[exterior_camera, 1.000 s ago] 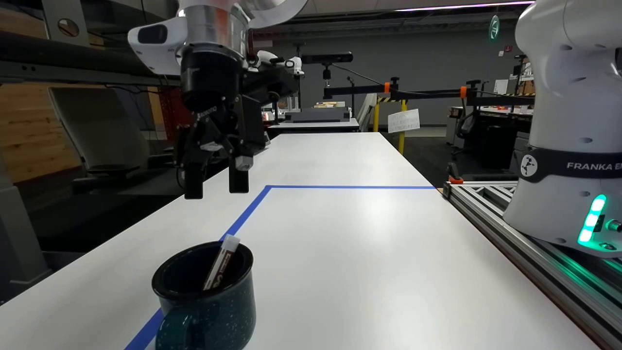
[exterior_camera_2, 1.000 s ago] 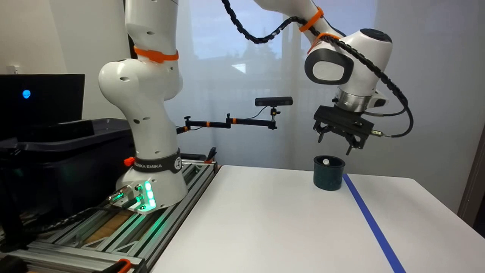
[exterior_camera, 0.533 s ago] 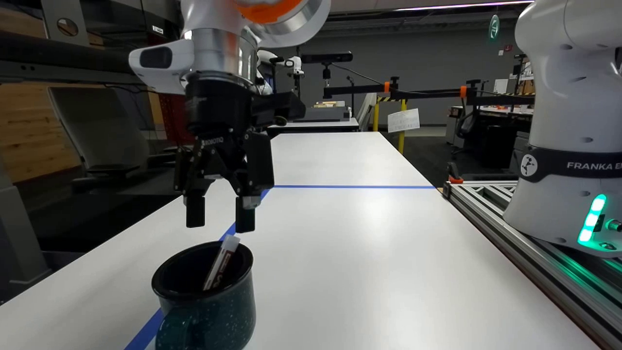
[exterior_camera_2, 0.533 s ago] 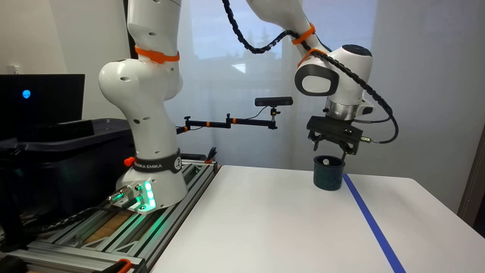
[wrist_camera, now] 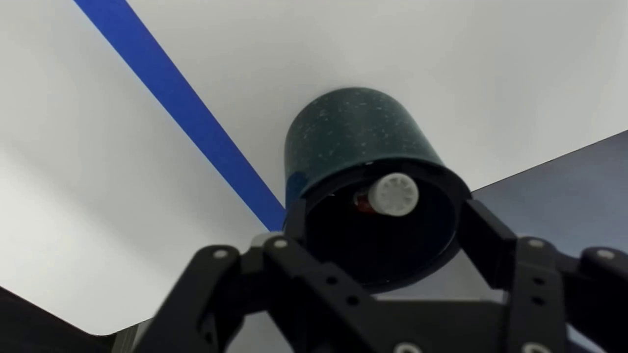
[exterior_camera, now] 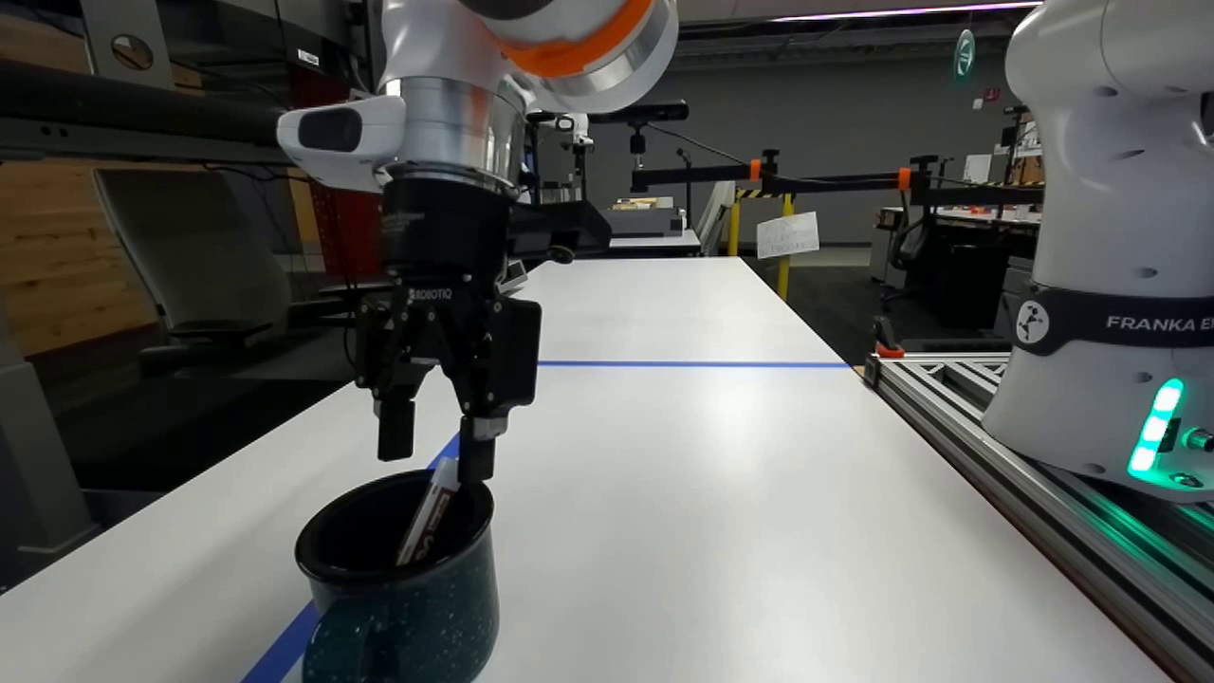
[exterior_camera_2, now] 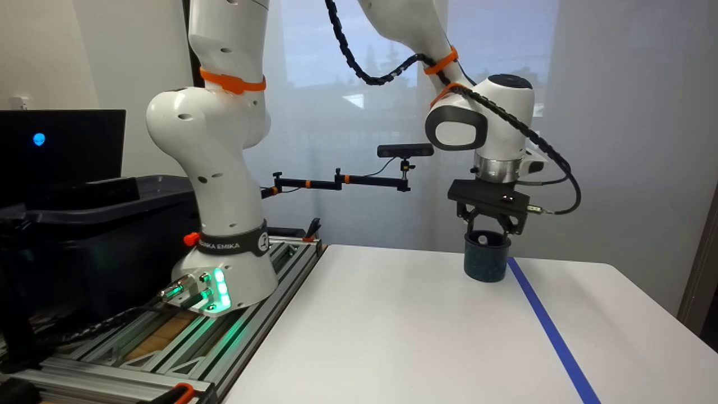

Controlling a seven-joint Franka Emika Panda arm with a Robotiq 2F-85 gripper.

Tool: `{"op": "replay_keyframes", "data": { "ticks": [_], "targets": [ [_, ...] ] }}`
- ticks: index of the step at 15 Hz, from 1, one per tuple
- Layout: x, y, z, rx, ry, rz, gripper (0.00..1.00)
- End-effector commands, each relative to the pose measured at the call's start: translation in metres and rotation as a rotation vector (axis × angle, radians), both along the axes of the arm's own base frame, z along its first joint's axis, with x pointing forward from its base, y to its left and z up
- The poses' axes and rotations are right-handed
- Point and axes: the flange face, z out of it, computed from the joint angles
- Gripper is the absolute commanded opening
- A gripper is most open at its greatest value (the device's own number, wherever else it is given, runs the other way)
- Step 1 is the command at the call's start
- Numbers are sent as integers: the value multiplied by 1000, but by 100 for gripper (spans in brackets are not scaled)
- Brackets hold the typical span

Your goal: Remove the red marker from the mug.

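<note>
Lower than half a second ago, the black Robotiq gripper (exterior_camera: pixel 436 465) hangs with its fingertips near the rim of the mug (exterior_camera: pixel 427 612); the mug and the red marker (wrist_camera: pixel 395 195) keep their places. Its two fingers stand well apart, on either side of the mug's mouth in the wrist view, and grip nothing. Whether a fingertip touches the rim cannot be told. Inside the mug, the marker leans at a tilt, its white end close to the rim.

Upright, the mug stands on a smooth white table (exterior_camera: pixel 740 531) with a soft sheen, just beside a straight strip of blue tape (exterior_camera_2: pixel 551 331). At the table's edge, the Franka arm (exterior_camera_2: pixel 221 191), white and rounded, rises from aluminium rails (exterior_camera_2: pixel 255 331), with green lights (exterior_camera: pixel 1155 427) on its base. Next to it is a black bin (exterior_camera_2: pixel 140 269). Farther off in an exterior view are an office chair (exterior_camera: pixel 194 251) and a grey wall (exterior_camera: pixel 825 114).

Squat and round, the mug is glossy dark teal, flecked with white, with a loop handle. Slim and cylindrical, the marker shows dark red lettering on white and a ribbed, disc-like end.
</note>
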Motion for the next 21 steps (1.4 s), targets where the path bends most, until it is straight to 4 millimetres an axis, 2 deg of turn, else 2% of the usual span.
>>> {"op": "replay_keyframes", "data": {
  "ticks": [1, 5, 8, 10, 12, 15, 16, 19, 21],
  "targets": [
    [-6, 4, 5, -10, -28, 10, 49],
    [-7, 9, 6, -5, -28, 18, 17],
    [-9, 8, 5, -5, -19, 15, 8],
    [-9, 7, 5, -8, -16, 14, 8],
    [-9, 5, 4, -12, -10, 13, 15],
    [-9, 3, 3, -17, -5, 15, 45],
    [-10, 3, 3, -19, -3, 16, 49],
    [-11, 1, 1, -30, 2, 26, 45],
    [-12, 0, 0, -39, 4, 35, 35]
  ]
}}
